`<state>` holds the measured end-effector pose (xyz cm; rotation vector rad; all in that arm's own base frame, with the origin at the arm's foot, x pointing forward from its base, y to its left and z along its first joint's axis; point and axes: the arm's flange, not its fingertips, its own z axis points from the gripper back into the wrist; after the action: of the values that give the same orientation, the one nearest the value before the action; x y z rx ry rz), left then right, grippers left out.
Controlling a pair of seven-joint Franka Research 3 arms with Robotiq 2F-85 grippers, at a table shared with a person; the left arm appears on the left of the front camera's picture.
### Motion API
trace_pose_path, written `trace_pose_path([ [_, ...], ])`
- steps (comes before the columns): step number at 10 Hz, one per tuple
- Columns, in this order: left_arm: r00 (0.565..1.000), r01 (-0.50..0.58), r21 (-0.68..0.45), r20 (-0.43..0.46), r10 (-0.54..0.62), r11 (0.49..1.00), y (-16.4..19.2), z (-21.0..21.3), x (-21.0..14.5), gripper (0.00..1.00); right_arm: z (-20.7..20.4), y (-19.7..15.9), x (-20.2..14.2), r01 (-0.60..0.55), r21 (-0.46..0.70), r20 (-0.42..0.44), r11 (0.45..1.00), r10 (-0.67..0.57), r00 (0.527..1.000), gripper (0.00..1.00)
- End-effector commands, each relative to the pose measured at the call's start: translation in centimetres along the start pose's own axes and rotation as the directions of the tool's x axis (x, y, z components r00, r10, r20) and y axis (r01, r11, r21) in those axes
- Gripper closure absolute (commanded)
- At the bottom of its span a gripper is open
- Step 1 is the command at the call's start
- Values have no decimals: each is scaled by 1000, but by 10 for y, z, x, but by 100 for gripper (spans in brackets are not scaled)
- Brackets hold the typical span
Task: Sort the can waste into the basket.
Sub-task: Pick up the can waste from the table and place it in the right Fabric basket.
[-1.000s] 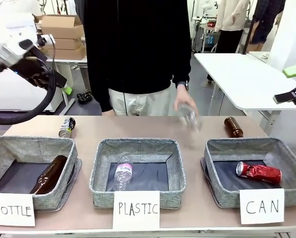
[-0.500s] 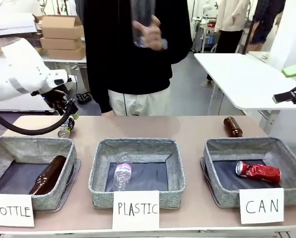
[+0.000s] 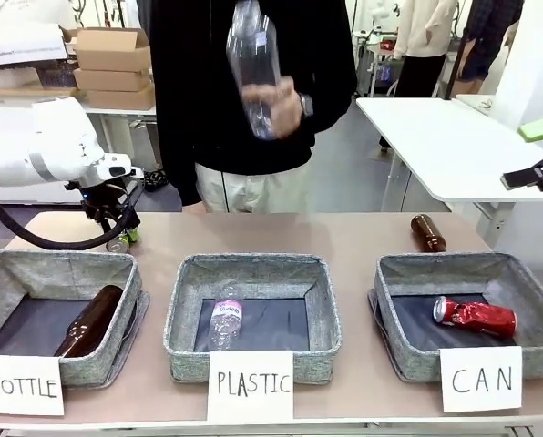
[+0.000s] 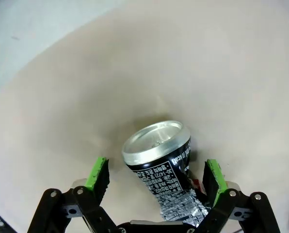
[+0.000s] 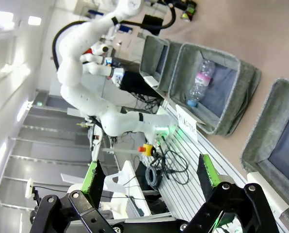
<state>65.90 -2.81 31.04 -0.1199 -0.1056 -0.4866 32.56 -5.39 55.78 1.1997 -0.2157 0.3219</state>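
**Item: left gripper (image 4: 157, 170) lowered over the dark can (image 4: 156, 145); grasp not yet made.**
Within the last second the left arm has dropped from above the table to the dark can. The can lies on its side on the bare tabletop, well apart from the CAN basket (image 3: 445, 262), at the opposite, robot's-left end of the table. The jaws are spread wide, one green pad on each side of the can with a gap at each, so nothing is held. The red can (image 3: 475, 316) is already inside the CAN basket. The right gripper (image 5: 149, 170) is unchanged: wide, empty, up and to the right of the CAN basket. The person's hand (image 3: 281, 105) has raised a clear bottle (image 3: 253, 64) off the table. Judgement: the red can is sorted; closing on the dark can looks like the next step.
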Motion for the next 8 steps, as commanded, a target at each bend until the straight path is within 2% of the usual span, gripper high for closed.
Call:
trace_pose_path([
  [1,999,-34,-26,-6,34,999,-1,4,1,0,3,0,-1,-26,0,-12,1000,26,1000,0],
  [4,999,-54,-14,3,54,998,0,4,-1,0,3,0,-1,-26,0,-12,1000,26,1000,0],
  [5,998,-62,-14,-9,62,998,0,5,-1,58,3,0,-1,-26,0,-12,1000,26,1000,0],
  [6,998,-65,-10,-7,65,998,1,5,-2,58,3,0,-1,-26,0,-12,1000,26,1000,0],
  [7,998,-66,-8,-10,66,998,1,4,-3,100,3,0,-1,-26,0,-12,1000,26,1000,0],
  [8,998,-59,-16,-10,59,998,0,3,-2,63,3,0,-1,-26,0,-12,1000,26,1000,0],
])
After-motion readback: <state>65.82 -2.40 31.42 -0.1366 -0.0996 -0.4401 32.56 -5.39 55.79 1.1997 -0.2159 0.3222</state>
